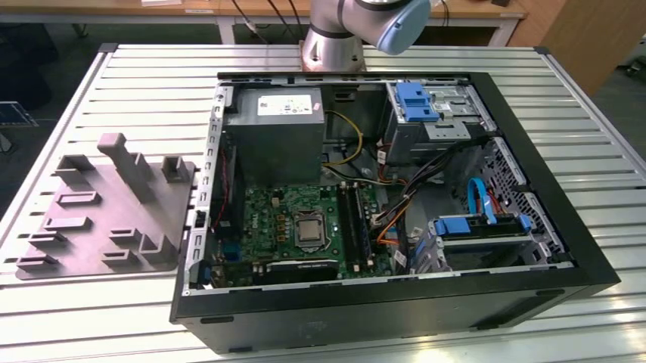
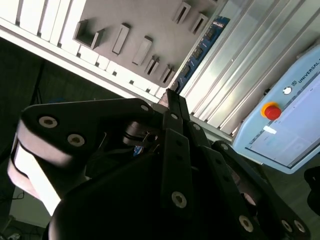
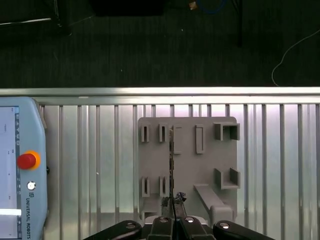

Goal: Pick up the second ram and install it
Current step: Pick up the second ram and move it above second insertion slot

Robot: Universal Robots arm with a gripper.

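The second ram is a narrow blue-green board with dark chips, and it sticks out from the fingertips of my gripper. In the first wrist view the ram appears edge-on as a thin dark line running out from the gripper, whose fingers are shut on it. It hangs above the grey slotted holder plate. In the exterior view the green motherboard lies inside the open computer case, with its long black memory slots towards the exterior view's right of the processor socket.
The holder plate lies on the slatted metal table, on the exterior view's left of the case. A grey power-supply box, cables and blue drive brackets crowd the case. A teach pendant with a red button lies beside the plate.
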